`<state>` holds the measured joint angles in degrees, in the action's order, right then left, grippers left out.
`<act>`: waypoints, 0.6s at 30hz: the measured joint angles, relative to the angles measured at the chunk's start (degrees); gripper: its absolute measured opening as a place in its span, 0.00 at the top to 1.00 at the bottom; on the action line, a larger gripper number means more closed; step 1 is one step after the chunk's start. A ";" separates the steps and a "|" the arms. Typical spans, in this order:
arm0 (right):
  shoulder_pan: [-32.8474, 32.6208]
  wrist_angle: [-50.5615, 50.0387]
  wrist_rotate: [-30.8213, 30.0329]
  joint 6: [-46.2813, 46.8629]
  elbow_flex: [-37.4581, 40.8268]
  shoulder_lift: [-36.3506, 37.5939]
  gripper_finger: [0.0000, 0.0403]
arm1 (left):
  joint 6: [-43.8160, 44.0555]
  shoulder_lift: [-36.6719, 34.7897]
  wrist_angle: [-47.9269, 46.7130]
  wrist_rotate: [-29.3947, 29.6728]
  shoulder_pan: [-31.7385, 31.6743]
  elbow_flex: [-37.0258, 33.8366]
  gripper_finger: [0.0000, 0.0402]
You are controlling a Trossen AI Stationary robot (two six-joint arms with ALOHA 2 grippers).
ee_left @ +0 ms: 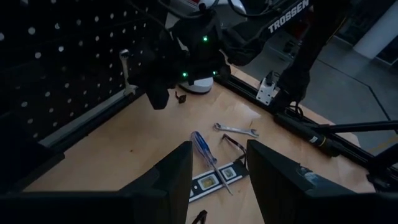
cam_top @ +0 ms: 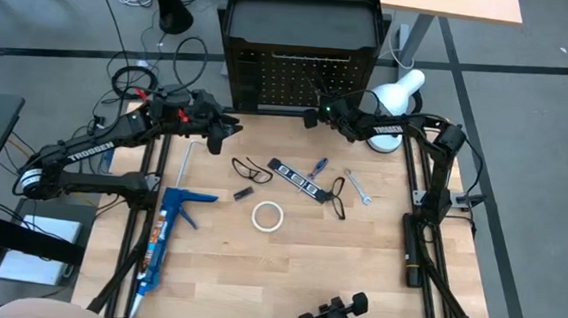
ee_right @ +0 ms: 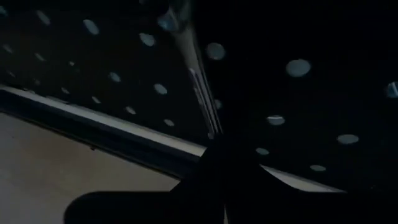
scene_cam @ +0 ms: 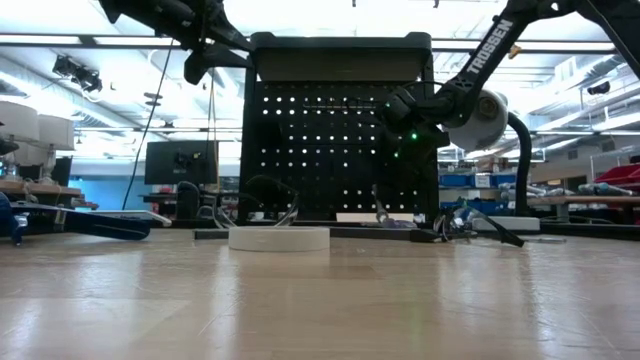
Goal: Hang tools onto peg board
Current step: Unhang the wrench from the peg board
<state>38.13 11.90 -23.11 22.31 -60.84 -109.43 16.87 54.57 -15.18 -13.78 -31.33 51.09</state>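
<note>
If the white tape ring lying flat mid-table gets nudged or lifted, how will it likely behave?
The white tape ring lies flat on the wooden table, so a push would probably slide it, not roll it. Its low, hollow shape suggests it is light and stiff. Stood on edge, it would likely roll.

A wooden table (cam_top: 356, 274) carries a white tape ring (cam_top: 267, 215), a black strip with white marks (cam_top: 295, 178), a blue-handled screwdriver (cam_top: 317, 167), a silver wrench (cam_top: 357, 186) and two black eyeglass frames (cam_top: 251, 169). A blue caulking gun (cam_top: 166, 233) lies at its left edge, the peg board (cam_top: 300, 75) upright at its far edge.
</note>
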 joint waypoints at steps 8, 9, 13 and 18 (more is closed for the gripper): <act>0.48 -0.08 7.35 -0.29 0.00 0.00 1.00 | -0.07 -0.01 -0.05 0.00 0.00 0.00 0.61; 0.58 -0.04 8.05 -0.31 0.00 0.00 1.00 | -0.07 -0.11 -0.18 0.00 0.00 0.00 0.61; 1.30 -0.25 10.18 -0.11 0.00 0.00 1.00 | -0.09 -0.39 -0.11 0.00 0.00 0.00 0.61; 1.91 -4.16 13.75 3.58 0.04 0.96 0.96 | 0.07 -1.22 -0.38 0.00 0.00 0.00 0.61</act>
<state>40.04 7.73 -9.36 25.90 -60.80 -108.47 16.94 53.34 -15.56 -13.78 -31.33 51.09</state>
